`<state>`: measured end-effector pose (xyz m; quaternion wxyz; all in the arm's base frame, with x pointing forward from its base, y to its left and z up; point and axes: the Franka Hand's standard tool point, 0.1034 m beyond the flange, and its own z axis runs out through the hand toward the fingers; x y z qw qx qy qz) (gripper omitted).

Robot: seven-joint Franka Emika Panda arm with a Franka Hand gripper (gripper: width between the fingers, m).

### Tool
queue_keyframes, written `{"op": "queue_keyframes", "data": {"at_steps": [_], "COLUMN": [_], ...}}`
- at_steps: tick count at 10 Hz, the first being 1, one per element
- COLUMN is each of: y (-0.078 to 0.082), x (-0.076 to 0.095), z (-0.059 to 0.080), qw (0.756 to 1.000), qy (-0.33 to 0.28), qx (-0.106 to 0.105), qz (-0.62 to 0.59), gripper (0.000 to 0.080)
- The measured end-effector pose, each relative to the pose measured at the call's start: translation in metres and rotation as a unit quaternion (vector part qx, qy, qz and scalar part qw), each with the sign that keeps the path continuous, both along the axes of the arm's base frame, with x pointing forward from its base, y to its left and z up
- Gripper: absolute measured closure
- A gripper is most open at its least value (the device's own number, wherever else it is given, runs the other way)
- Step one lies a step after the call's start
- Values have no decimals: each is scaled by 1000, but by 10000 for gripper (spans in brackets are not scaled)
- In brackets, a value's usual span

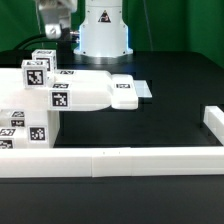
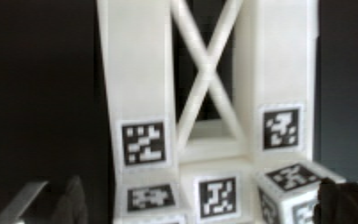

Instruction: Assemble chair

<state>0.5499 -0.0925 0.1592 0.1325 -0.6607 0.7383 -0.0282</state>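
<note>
The chair parts are chunky white pieces with black-and-white tags, grouped at the exterior view's left. A wide flat panel lies across them, with tagged blocks on top of it and more tagged pieces in front. In the wrist view a white frame with an X-shaped cross brace fills the picture, and small tagged blocks sit at its base. My gripper is high at the back left, above the parts. In the wrist view the gripper is open. Its dark fingers stand wide apart on either side of the tagged blocks.
The robot's base stands at the back centre. The marker board lies flat just to the exterior view's right of the panel. A long low white border wall runs along the front and up the right side. The table is black.
</note>
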Motion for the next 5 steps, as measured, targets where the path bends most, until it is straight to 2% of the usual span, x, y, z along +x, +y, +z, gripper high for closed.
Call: {"op": "queue_keyframes", "data": {"at_steps": [5], "y": [-3], "x": [-2], "z": [-7], "qw": [1000], "qy": [4], "qx": [-6], "qz": [5], "gripper": [150]}}
